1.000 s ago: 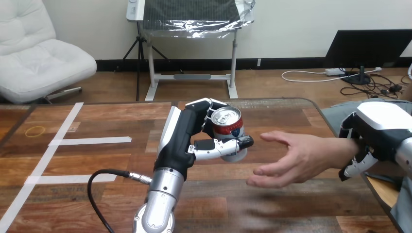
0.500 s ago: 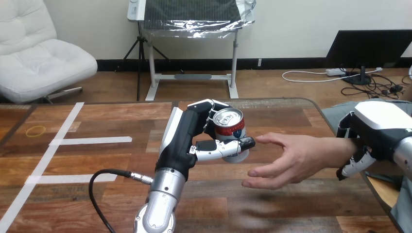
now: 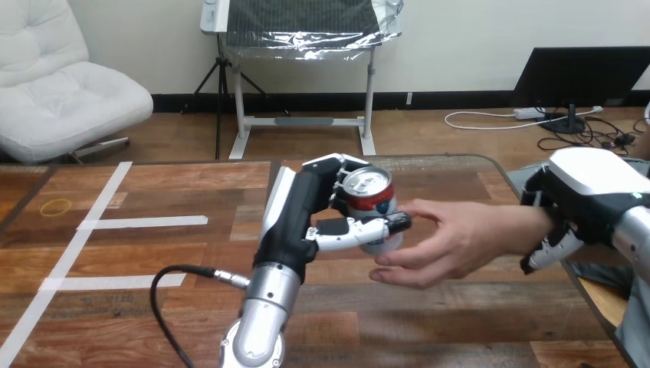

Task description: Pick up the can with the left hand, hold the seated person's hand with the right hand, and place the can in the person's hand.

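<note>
We're up on the robot's head here, looking forward and down across the wooden table [image 3: 153,257]. Its near side sits at 6 o'clock, and its far edge runs straight across the middle of our view, toward 12. We're in close. The left arm [image 3: 264,307] comes up from 6 o'clock and looms large, and the left hand [image 3: 295,215] puts the can [image 3: 368,199] almost dead centre. Over at 3 o'clock the right hand [image 3: 590,195] enters from the side edge, with the person's hand [image 3: 452,241] reaching from there toward centre. At 9 o'clock, white tape lines [image 3: 142,222] cross the table's left stretch.
</note>
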Available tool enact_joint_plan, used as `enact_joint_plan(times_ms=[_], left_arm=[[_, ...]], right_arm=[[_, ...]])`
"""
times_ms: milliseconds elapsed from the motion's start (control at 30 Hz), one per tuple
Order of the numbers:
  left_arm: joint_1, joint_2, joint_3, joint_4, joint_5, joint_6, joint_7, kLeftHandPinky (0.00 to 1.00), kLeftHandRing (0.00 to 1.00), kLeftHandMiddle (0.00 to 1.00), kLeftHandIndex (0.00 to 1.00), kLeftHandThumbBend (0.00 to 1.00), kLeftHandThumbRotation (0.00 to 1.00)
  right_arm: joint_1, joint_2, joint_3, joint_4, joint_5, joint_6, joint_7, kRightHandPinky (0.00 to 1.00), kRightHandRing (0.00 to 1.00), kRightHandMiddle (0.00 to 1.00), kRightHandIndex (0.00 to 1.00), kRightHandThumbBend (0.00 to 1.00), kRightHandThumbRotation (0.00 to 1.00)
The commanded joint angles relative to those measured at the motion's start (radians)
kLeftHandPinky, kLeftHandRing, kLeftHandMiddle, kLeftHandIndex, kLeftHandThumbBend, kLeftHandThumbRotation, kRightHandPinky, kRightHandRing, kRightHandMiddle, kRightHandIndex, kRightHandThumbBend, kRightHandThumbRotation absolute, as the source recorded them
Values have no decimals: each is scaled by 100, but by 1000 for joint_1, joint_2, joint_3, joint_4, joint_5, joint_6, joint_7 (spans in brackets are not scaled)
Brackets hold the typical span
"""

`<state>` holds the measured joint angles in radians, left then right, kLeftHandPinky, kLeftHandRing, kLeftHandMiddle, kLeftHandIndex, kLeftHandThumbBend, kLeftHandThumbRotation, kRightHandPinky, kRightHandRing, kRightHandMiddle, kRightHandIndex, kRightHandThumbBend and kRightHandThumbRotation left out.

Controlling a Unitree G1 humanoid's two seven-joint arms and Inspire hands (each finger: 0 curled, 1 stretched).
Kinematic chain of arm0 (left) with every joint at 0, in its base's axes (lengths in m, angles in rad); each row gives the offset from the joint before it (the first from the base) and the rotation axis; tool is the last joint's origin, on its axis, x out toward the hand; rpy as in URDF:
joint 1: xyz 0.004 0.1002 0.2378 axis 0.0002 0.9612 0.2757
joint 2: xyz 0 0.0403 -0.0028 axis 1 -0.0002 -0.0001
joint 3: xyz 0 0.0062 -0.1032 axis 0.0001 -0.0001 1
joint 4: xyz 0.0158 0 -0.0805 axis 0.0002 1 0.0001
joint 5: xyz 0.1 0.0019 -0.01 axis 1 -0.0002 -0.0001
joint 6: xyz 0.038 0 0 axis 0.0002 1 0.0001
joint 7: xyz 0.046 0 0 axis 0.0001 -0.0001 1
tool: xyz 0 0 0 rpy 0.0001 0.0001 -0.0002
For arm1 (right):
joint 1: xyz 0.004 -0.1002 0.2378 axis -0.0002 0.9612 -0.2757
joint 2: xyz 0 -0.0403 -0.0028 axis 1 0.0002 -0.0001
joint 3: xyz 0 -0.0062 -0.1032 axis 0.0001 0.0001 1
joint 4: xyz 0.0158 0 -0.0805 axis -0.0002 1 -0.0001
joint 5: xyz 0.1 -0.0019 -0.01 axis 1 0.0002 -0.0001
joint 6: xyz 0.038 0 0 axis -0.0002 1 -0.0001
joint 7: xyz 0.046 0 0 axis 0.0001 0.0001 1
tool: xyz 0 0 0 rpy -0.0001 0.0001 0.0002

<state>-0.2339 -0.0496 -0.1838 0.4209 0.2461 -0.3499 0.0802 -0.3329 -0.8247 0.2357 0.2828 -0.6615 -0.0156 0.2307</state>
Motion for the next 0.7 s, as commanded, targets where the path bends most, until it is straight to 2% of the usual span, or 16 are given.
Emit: enact_joint_plan(times_ms=[0,333,667], left_arm=[[-105,-36,-13,-23,-10,-10,-4,41,42,46,52,57,0],[-120,-65,-43,-25,-1,20,-1,41,42,45,52,56,0],[-131,-98,-73,1,-19,15,-2,41,42,45,52,55,0]], right_arm=[[-33,4,-47,-38,11,25,-6,28,36,45,49,79,0],[-38,-6,-48,-85,13,21,9,26,33,42,48,79,0],[-38,-3,-50,-122,15,38,27,25,33,42,48,79,0]])
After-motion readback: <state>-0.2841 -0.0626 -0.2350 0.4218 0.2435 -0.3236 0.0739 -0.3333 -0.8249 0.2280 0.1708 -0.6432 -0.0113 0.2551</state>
